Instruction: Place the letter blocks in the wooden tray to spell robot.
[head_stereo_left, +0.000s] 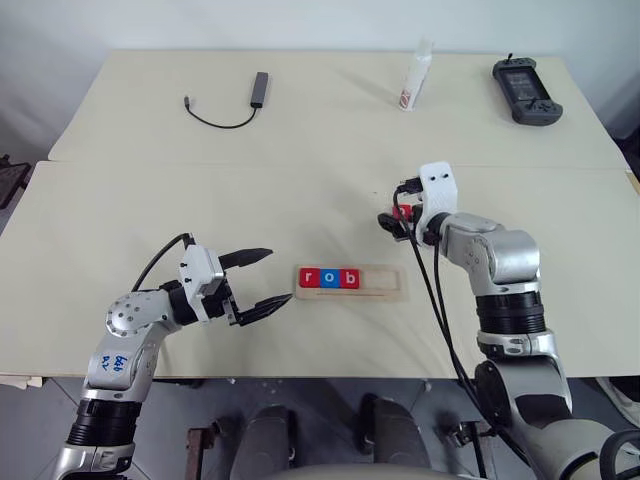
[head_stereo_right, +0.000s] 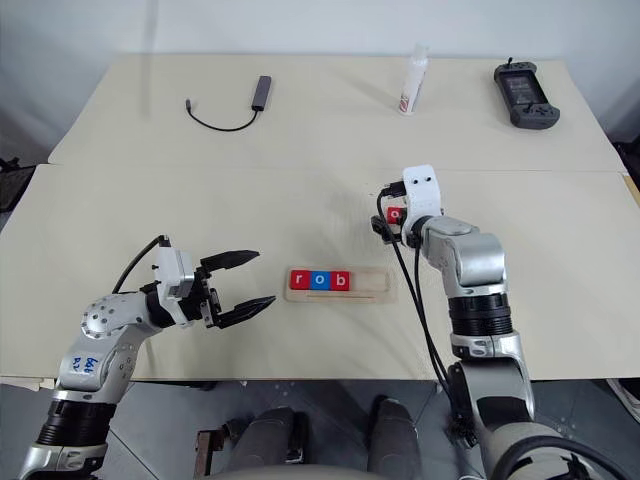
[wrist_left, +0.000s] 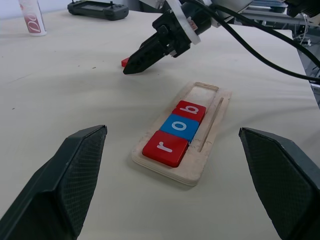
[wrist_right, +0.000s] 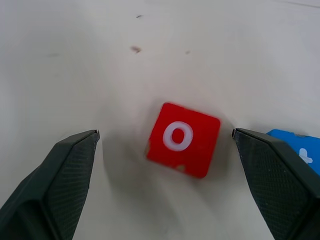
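Hovering w/ fingers apart, right hand (wrist_right: 165, 145) frames red o block (wrist_right: 183, 139); blue block (wrist_right: 300, 152) cut off.

- wooden tray (wrist_left: 212, 117) is carrying three letter blocks reading "r o b" in white lowercase
- red block (wrist_left: 165, 147) is showing "r", sitting at one end of the row
- blue block (wrist_left: 180, 126) is showing "o", touching the r block
- second red block (wrist_left: 189, 110) is showing "b", touching the blue o
- loose red block (wrist_right: 183, 139) on the table is showing a white "o"
- blue block corner (wrist_right: 296, 146) beside it is showing part of a white letter, not readable
- white bottle (wrist_left: 33, 16) is wearing red print starting "D", rest unreadable
- left arm (head_stereo_left: 116, 362) is carrying blue handwritten marks, not legible
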